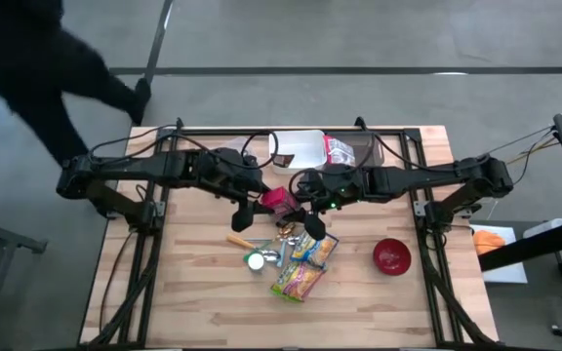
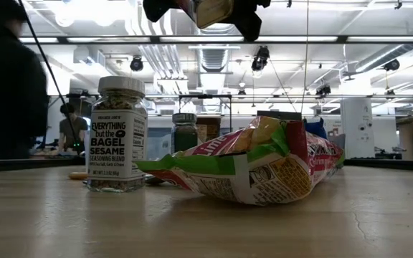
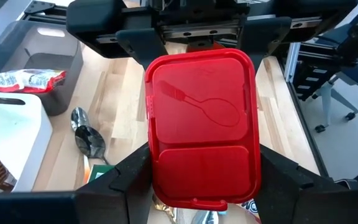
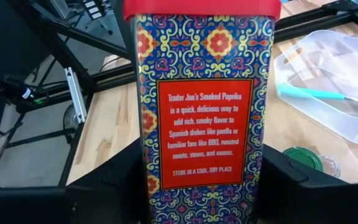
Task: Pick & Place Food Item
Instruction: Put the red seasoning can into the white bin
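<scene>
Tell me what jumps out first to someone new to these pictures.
Mid-table, both grippers meet on one paprika tin: the left gripper holds its red-lidded end, and the right gripper has its fingers on either side of the patterned body. Below them lie a bright snack bag and a bagel seasoning jar. A red bowl sits alone to the right.

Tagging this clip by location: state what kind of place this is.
Probably a robotics lab or workshop, not a kitchen: exposed ceiling ducts and strip lights, a bare concrete floor, and a wooden workbench in a metal frame.
</scene>
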Controlling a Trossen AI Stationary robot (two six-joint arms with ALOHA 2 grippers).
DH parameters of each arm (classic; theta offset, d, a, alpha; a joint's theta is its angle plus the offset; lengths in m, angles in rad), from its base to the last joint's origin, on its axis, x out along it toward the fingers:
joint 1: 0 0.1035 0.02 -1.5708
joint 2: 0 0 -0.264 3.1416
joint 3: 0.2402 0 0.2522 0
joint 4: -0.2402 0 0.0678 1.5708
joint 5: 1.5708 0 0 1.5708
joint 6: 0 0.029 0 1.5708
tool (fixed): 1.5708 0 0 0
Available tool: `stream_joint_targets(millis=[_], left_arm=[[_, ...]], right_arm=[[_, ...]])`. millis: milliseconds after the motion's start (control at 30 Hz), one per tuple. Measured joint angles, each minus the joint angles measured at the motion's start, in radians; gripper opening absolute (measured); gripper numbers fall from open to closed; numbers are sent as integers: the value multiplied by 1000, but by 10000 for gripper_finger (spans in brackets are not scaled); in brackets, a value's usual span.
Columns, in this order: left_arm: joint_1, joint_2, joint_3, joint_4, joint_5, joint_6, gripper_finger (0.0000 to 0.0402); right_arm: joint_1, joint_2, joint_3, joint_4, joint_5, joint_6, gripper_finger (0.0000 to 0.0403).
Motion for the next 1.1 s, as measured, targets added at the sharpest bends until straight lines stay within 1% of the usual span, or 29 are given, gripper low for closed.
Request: stream_joint_targets(millis=[133, 167, 200, 300, 367, 433, 467, 567, 767, 933, 1100], left_arm=[[0, 0, 0, 0, 0, -8, 206], [0, -1, 0, -1, 2, -14, 214], [0, -1, 2, -5, 5, -22, 232], [3, -2, 30, -41, 18, -64, 309], [4, -3, 59, -77, 23, -71, 352], [9, 1, 85, -129, 24, -71, 380], [10, 4, 100, -151, 25, -71, 388], [17, 7, 119, -179, 24, -57, 391], [29, 41, 130, -184, 26, -53, 360], [36, 109, 161, -190, 27, -41, 340], [53, 169, 223, -198, 102, -13, 338]], right_arm=[[0, 0, 0, -1, -3, 5, 203], [0, 0, 0, -1, -9, 7, 203], [0, 0, 0, -1, -10, 15, 203], [0, 0, -1, -51, -8, 26, 203], [0, 2, -1, -83, -8, 30, 203], [-1, 2, -2, -103, -8, 30, 203], [-1, 2, -2, -102, -8, 30, 203], [0, 2, -2, -103, -10, 30, 203], [0, 2, 0, -102, -13, 30, 203], [0, 2, 1, -94, -39, 42, 203], [8, 2, 2, -95, -42, 53, 203]])
